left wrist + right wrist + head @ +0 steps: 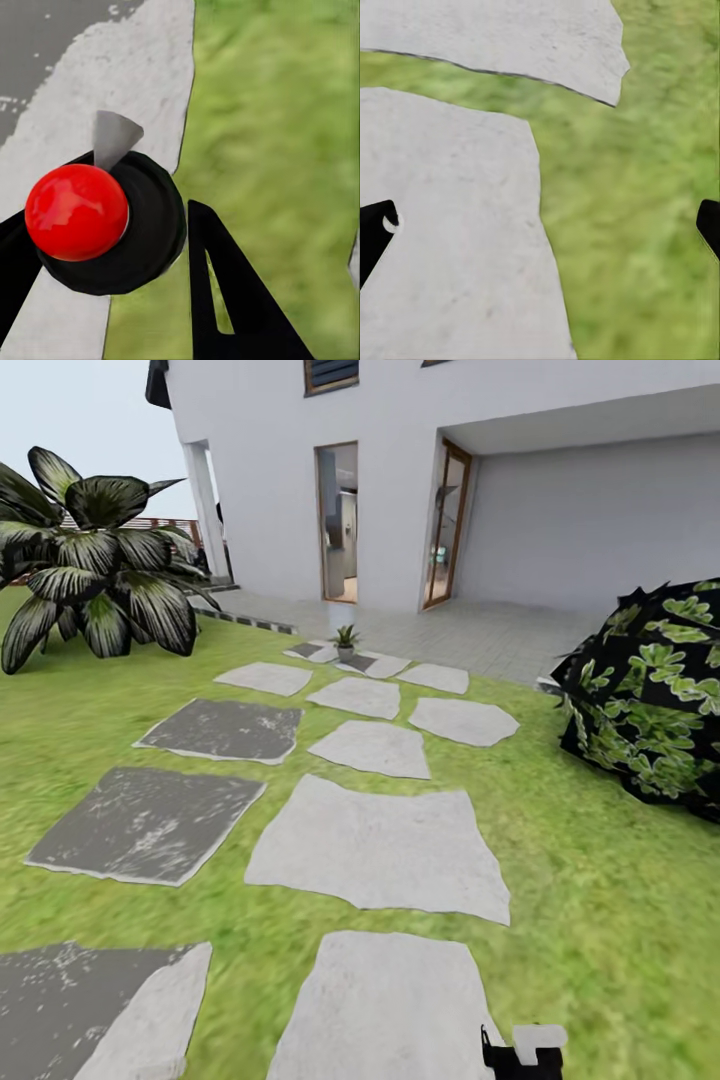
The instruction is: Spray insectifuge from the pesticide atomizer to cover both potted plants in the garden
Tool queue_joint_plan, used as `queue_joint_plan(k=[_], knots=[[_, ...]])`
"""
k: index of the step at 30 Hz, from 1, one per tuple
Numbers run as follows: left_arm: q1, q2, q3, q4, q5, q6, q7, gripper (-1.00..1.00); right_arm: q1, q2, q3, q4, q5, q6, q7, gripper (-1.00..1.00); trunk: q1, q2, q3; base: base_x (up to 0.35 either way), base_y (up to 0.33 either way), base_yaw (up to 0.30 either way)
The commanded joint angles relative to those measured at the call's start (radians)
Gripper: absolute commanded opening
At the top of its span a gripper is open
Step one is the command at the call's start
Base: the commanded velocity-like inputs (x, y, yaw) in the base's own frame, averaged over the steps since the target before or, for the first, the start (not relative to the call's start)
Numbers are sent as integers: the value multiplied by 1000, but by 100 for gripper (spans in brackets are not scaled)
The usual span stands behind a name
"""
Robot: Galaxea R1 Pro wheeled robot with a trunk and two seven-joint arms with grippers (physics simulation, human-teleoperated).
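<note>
Left fingers [112, 247] grip the unlabelled atomizer [105, 221]; right fingers [544, 229] spread apart.

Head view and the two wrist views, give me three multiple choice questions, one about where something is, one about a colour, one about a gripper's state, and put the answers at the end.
1. Where does the small potted plant stand?
A. On the far stepping stones near the house
B. On the lawn beside the big dark-leaved bush
C. Inside the doorway

2. What colour is the round cap of the atomizer in the left wrist view?
A. Blue
B. Red
C. Yellow

3. How is the right gripper?
A. Shut on a stone
B. Shut on the plant
C. Open, holding nothing

Answers: 1 A, it sits among the stones farthest up the path. 2 B, the cap is glossy red. 3 C, its fingers stand wide apart over stone and grass.
</note>
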Motion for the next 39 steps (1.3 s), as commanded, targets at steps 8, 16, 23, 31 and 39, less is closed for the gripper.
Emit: queue_joint_plan(k=[8, 16, 23, 31, 39], knots=[[-1, 0, 7, 1, -10, -4, 2, -100, -1, -2, -4, -1, 12, -2, -6, 100, 0, 0, -1, 337, 0, 0], [-1, 0, 7, 1, -10, -4, 2, -100, -1, -3, -4, -1, 12, -2, -6, 100, 0, 0, -1, 337, 0, 0], [-1, 0, 7, 1, -10, -4, 2, -100, -1, -3, -4, -1, 12, -2, -6, 100, 0, 0, -1, 337, 0, 0], [-1, 0, 7, 1, -10, -4, 2, -100, -1, -3, -4, -1, 12, -2, -6, 100, 0, 0, -1, 337, 0, 0], [-1, 0, 7, 1, -10, -5, 2, -100, -1, -3, -5, -1, 12, -2, -6, 100, 0, 0, -1, 337, 0, 0]])
